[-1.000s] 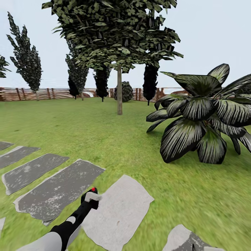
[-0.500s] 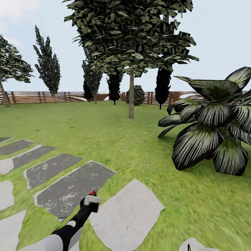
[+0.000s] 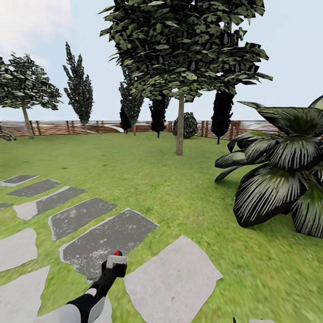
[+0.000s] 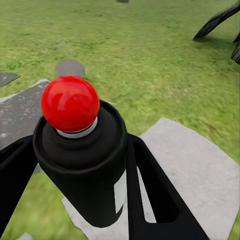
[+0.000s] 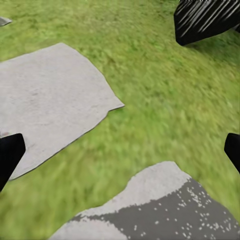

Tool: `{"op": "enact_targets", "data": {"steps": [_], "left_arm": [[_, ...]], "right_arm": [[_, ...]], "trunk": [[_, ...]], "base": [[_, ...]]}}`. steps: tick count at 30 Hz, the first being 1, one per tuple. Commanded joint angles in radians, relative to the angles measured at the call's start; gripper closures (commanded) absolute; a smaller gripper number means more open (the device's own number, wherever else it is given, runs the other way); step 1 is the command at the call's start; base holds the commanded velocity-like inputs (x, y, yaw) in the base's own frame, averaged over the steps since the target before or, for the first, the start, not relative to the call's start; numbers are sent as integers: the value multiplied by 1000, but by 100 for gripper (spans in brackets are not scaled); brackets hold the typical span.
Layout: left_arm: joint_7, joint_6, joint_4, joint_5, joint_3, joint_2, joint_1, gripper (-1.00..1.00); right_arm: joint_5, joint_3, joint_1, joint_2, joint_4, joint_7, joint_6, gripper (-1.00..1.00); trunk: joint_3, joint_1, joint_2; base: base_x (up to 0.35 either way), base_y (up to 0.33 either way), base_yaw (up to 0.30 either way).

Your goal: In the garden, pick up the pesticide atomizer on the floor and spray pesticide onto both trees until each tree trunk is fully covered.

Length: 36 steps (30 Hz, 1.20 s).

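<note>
Red-capped pesticide atomizer [image 4: 82,150] sits clamped in the left gripper [image 4: 75,165]; view has swung left, tree trunk [image 3: 180,128] now at twelve o'clock, second tree [image 3: 27,89] at ten; right gripper [image 5: 120,150] gapes wide.

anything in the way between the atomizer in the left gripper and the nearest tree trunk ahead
Nothing visible does. The pesticide atomizer sits clamped in the left gripper over the stepping stones, and open lawn runs from there to the tree trunk. The large dark-leaved plant stands off to the right of that line.
</note>
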<state>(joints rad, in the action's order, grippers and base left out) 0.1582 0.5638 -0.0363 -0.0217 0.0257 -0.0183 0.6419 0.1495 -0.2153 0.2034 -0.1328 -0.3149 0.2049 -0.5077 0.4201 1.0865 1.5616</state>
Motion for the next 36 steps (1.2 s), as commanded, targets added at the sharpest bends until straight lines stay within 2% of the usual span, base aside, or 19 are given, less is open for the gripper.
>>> {"op": "enact_targets", "data": {"steps": [1, 17, 23, 36], "left_arm": [[3, 3, 1, -2, 3, 0, 1, 100], [3, 2, 1, -1, 3, 0, 1, 100], [3, 2, 1, -1, 3, 0, 1, 100], [3, 2, 2, -1, 3, 0, 1, 100]], "right_arm": [[10, -9, 1, -1, 0, 4, -3, -100], [10, -9, 1, 8, -1, 2, -3, -100], [10, -8, 1, 25, 0, 0, -3, -100], [10, -9, 1, 27, 0, 1, -3, -100]], "trunk": [[-2, -4, -7], [-53, -65, -119], [-72, -88, -161], [-112, -138, -252]], "base": [[0, 0, 44], [0, 0, 4], [0, 0, 0], [0, 0, 0]]}}
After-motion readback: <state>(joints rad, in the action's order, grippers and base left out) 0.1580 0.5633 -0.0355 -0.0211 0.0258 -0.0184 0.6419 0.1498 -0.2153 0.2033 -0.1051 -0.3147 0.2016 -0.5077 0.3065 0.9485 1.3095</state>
